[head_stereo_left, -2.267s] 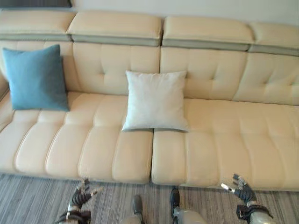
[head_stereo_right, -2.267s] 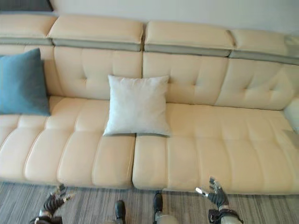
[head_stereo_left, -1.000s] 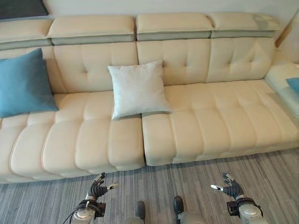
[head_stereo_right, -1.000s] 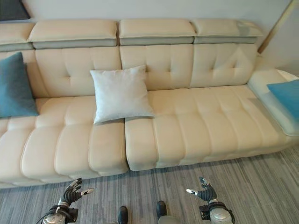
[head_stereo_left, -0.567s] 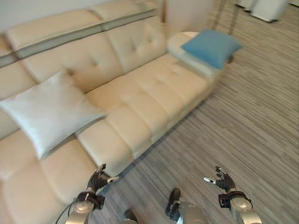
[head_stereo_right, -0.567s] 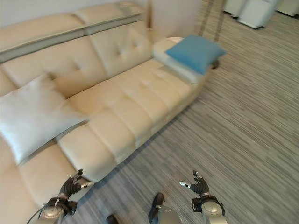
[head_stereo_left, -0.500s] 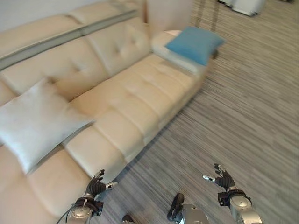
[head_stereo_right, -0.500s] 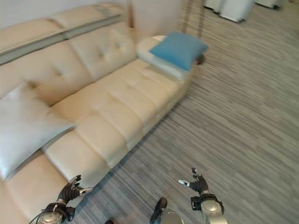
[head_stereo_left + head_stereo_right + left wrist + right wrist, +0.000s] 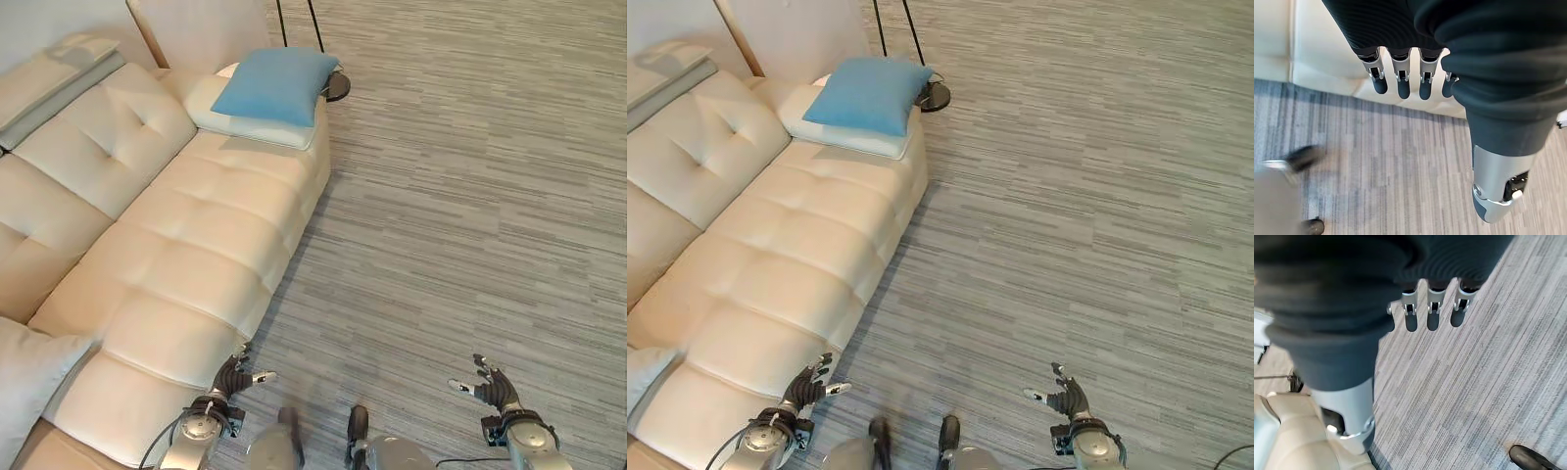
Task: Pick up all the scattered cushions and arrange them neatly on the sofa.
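I see the cream sofa (image 9: 176,245) running along the left of the head views, its far end by the wall. A blue cushion (image 9: 274,83) lies flat on the white armrest pad (image 9: 250,125) at that far end, one corner hanging past the pad's outer edge toward the floor. A white cushion (image 9: 24,377) sits at the near end of the seat, cut off by the frame edge. Just beyond the blue cushion a dark round lamp base (image 9: 336,88) stands on the striped grey carpet (image 9: 470,196).

My left hand (image 9: 233,377) hangs low beside the sofa's front edge, fingers loosely spread and holding nothing. My right hand (image 9: 495,390) hangs over bare carpet, well apart from the sofa, fingers relaxed and empty.
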Available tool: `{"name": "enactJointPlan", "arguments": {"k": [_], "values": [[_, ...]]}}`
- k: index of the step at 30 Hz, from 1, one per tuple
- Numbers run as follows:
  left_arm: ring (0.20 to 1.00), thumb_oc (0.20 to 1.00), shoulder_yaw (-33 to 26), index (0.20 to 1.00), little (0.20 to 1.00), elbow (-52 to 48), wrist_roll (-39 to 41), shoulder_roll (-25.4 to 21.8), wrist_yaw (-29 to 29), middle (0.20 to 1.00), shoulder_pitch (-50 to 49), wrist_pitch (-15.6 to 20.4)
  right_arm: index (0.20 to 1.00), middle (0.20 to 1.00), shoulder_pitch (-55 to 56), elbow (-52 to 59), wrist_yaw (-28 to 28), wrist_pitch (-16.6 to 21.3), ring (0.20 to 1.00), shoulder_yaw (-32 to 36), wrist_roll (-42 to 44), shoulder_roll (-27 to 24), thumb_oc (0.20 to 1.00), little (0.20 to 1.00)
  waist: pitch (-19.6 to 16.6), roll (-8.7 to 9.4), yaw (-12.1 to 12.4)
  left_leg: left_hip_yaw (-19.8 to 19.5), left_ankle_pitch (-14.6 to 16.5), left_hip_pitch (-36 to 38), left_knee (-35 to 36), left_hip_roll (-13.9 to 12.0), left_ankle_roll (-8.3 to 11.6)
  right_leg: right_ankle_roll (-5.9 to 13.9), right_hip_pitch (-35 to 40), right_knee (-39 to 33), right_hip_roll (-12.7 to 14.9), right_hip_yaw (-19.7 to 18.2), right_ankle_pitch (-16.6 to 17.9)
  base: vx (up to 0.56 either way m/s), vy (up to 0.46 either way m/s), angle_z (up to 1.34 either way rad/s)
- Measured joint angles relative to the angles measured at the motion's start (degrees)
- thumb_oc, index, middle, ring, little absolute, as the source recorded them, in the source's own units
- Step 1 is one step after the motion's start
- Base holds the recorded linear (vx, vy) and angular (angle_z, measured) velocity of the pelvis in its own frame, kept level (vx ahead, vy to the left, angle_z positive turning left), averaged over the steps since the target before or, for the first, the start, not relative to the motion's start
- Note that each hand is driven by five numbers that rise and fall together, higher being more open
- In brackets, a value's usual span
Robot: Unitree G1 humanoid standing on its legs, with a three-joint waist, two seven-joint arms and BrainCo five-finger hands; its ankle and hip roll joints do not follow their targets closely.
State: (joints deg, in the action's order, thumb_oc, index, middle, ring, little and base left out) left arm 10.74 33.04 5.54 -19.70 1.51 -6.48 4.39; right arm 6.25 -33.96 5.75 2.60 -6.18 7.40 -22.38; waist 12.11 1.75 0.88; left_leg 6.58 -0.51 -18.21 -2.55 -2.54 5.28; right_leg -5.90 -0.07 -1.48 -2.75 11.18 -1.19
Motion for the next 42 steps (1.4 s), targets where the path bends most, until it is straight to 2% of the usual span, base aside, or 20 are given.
{"name": "enactJointPlan", "arguments": {"k": [2,4,7,9,11,13,15,18,20,22,25,28,29,31,32,34,36,38,40,42], "values": [[1.0,1.0,-0.08,1.0,1.0,0.47,0.0,0.0,0.02,1.0,-0.15,-0.31,1.0,1.0,-0.71,-0.26,0.05,-0.03,1.0,-0.11,0.0,0.14,1.0,1.0,0.31,-0.96,1.37,-1.69,-1.73,-1.91,2.93,0.11,0.39,-0.33,1.39,-0.12,-1.82,-2.21,-1.23,0.51,0.147,-0.7],[1.0,1.0,-0.25,1.0,1.0,0.75,0.0,-0.26,0.04,1.0,-0.84,-0.53,1.0,1.0,-1.59,-0.5,-0.05,-0.05,1.0,-0.05,-0.01,0.57,1.0,1.0,0.16,-1.03,3.44,-2.87,-2.77,-1.92,2.76,0.27,-1.01,-0.6,2.34,1.39,-2.35,-5.16,-0.87,0.58,0.217,-0.91],[1.0,1.0,-0.27,1.0,1.0,0.85,0.01,-0.2,-0.18,1.0,-2.4,-0.98,1.0,1.0,-0.42,0.2,-0.38,0.04,1.0,-0.09,-0.18,1.02,1.0,1.0,-1.15,0.05,3.49,-2.9,-3.84,1.34,-1.69,2.97,-4.94,2.14,5.23,4.74,-0.51,-9.94,-7.17,0.5,0.229,-0.77],[1.0,1.0,-0.06,1.0,1.0,0.69,0.01,-0.12,-0.35,1.0,-3.67,-1.12,1.0,1.0,0.67,0.65,-0.99,0.06,1.0,-0.56,-0.71,1.13,1.0,1.0,-2.0,0.21,2.64,-0.52,-7.57,4.99,-0.49,2.66,-7.02,6.94,2.73,16.31,0.41,-10.45,-11.97,0.28,0.161,-0.67],[1.0,1.0,-0.19,1.0,1.0,-0.55,0.01,-1.44,-0.41,1.0,-3.28,-1.11,1.0,1.0,1.28,2.07,-1.4,-0.03,1.0,-2.12,-0.73,2.53,1.0,1.0,-2.83,2.67,1.34,1.61,-4.79,6.79,-2.1,4.96,-9.7,12.48,-5.54,36.52,6.15,-8.57,-13.77,0.38,0.229,-0.29],[1.0,1.0,0.18,1.0,1.0,-0.82,0.01,-1.64,-0.32,1.0,-1.19,-1.2,1.0,1.0,1.3,3.37,-1.48,0.1,1.0,-2.11,-0.75,3.49,1.0,1.0,-2.28,2.29,0.93,1.63,-3.51,9.11,-1.33,6.13,-10.34,12.25,-10.74,46.08,11.54,-3.12,-13.5,0.36,0.146,-0.14],[1.0,1.0,0.42,1.0,1.0,-1.56,0.01,-1.87,-0.33,1.0,1.07,-0.69,1.0,1.0,1.35,4.19,-1.64,0.15,1.0,-2.26,-0.75,3.48,1.0,1.0,-1.69,0.64,0.46,0.2,-2.99,12.22,0.71,5.72,-10.93,11.63,-12.9,43.22,13.01,0.04,-13.51,0.39,0.05,0.11],[1.0,1.0,-0.28,1.0,1.0,-1.2,0.01,-2.42,-0.23,1.0,2.91,-0.02,1.0,1.0,-0.33,4.47,-1.67,0.6,1.0,-2.27,-0.75,3.35,1.0,1.0,-0.5,-0.19,-0.82,-0.88,-2.07,15.39,2.31,5.96,-10.14,11.46,-16.78,29.63,12.85,2.27,-12.09,0.52,-0.069,0.28],[1.0,1.0,-0.99,1.0,1.0,-0.21,-0.05,-2.12,-0.14,1.0,2.36,-0.06,1.0,1.0,-1.9,4.65,-1.69,0.61,1.0,-2.26,-0.75,3.21,1.0,1.0,0.1,-0.34,-0.53,-0.03,0.47,17.1,2.08,5.79,-9.36,13.19,-19.07,15.1,11.82,4.26,-5.85,0.39,-0.071,-0.23],[1.0,1.0,-2.01,1.0,1.0,0.95,-0.22,-1.59,0.17,1.0,2.17,-0.12,1.0,1.0,-2.83,5.05,-1.64,0.58,1.0,-2.14,-0.78,3.17,1.0,1.0,1.45,0.3,-1.17,-0.42,1.99,18.97,2.09,6.29,-9.01,14.02,-21.51,8.64,12.17,4.28,1.2,0.54,-0.148,0.08],[1.0,1.0,-2.34,1.0,1.0,1.44,-0.54,-1.59,0.82,1.0,1.06,-0.17,1.0,1.0,-2.47,5.02,-1.75,0.44,1.0,-2.12,-1.77,3.37,1.0,1.0,1.83,1.47,-1.82,-1.72,4.67,21.75,1.8,6.59,-8.15,14.99,-22.63,2.1,12.6,3.76,5.02,0.41,-0.124,0.22],[1.0,1.0,-2.25,1.0,1.0,1.32,-0.55,-1.23,0.83,1.0,-0.21,-0.08,1.0,1.0,-1.33,5.09,-1.82,0.45,1.0,-1.86,-2.0,3.19,1.0,1.0,1.49,2.14,-2.52,-3.74,7.8,25.19,1.97,6.4,-7.23,14.2,-21.89,4.74,13.18,1.74,5.65,0.57,-0.217,0.35],[1.0,1.0,-1.86,1.0,1.0,1.35,-0.54,-0.44,0.93,1.0,-0.79,-0.07,1.0,1.0,0.02,5.19,-2.29,0.22,1.0,-1.78,-2.53,2.65,1.0,1.0,0.84,1.03,-3.02,-5.37,10.24,27.94,1.3,4.49,-4.74,12.25,-19.19,6.74,12.09,1.39,8.32,0.29,-0.164,0.42],[1.0,1.0,-1.97,1.0,1.0,1.27,-0.48,0.18,0.91,1.0,-1.14,0.11,1.0,1.0,-0.57,5.13,-2.38,0.07,1.0,-1.93,-2.94,1.93,1.0,1.0,0.54,-1.18,-3.5,-6.0,11.04,27.8,-2.28,2.01,-3.13,9.98,-18.35,8.78,9.91,1.63,9.81,0.35,-0.269,0.46],[1.0,1.0,-1.98,1.0,1.0,1.43,-0.44,0.49,0.95,1.0,-0.92,0.2,1.0,1.0,-1.7,5.26,-2.48,-0.24,1.0,-1.87,-2.94,1.81,1.0,1.0,0.49,-1.11,-3.35,-5.09,11.2,23.72,-12.8,1.2,-2.18,8.15,-17.2,9.7,9.08,1.77,8.52,0.32,-0.286,0.13],[1.0,1.0,-1.99,1.0,1.0,1.88,-0.37,1.59,0.92,1.0,-1.52,0.31,1.0,1.0,-2.94,6.76,-2.41,0.6,1.0,-1.78,-2.9,0.24,1.0,1.0,0.07,-2.35,-2.19,-3.96,6.76,15.22,-33.41,-1.45,0.57,2.16,-14.06,9.16,7.27,2.89,6.0,0.32,-0.224,-0.2],[1.0,1.0,-1.97,1.0,1.0,2.0,0.19,2.04,0.91,1.0,-2.29,0.33,1.0,1.0,-3.81,7.46,-2.15,0.76,1.0,-1.72,-2.86,-0.67,1.0,1.0,-0.16,-2.62,-1.53,-1.16,7.12,10.33,-41.27,-4.43,0.0,1.07,-11.1,7.86,5.12,2.12,4.49,0.35,-0.109,-0.22],[1.0,1.0,-2.37,1.0,1.0,2.09,0.4,2.11,1.04,1.0,-1.81,0.43,1.0,1.0,-4.33,7.68,-2.02,0.73,1.0,-1.72,-2.84,-0.72,1.0,1.0,-0.12,-1.47,-1.09,1.82,8.42,7.38,-37.61,-3.78,-0.36,1.25,-7.91,5.19,4.68,1.51,4.67,0.39,-0.024,-0.05],[1.0,1.0,-2.39,1.0,1.0,2.16,0.58,2.28,1.21,1.0,-1.91,0.38,1.0,1.0,-3.81,7.63,-1.85,0.63,1.0,-1.88,-2.83,-0.66,1.0,1.0,0.14,-0.6,-0.12,4.32,8.35,6.14,-25.8,-2.04,-1.02,0.86,-3.52,0.95,4.04,1.92,5.65,0.37,0.013,-0.07],[1.0,1.0,-2.58,1.0,1.0,1.96,0.58,2.39,1.4,1.0,-1.91,0.48,1.0,1.0,-2.85,7.53,-1.24,0.6,1.0,-2.14,-2.84,-0.54,1.0,1.0,0.28,-0.28,0.32,6.89,6.71,4.39,-14.16,-1.7,-1.0,2.34,0.03,-2.03,2.91,2.93,4.72,0.46,0.018,0.18]]}}
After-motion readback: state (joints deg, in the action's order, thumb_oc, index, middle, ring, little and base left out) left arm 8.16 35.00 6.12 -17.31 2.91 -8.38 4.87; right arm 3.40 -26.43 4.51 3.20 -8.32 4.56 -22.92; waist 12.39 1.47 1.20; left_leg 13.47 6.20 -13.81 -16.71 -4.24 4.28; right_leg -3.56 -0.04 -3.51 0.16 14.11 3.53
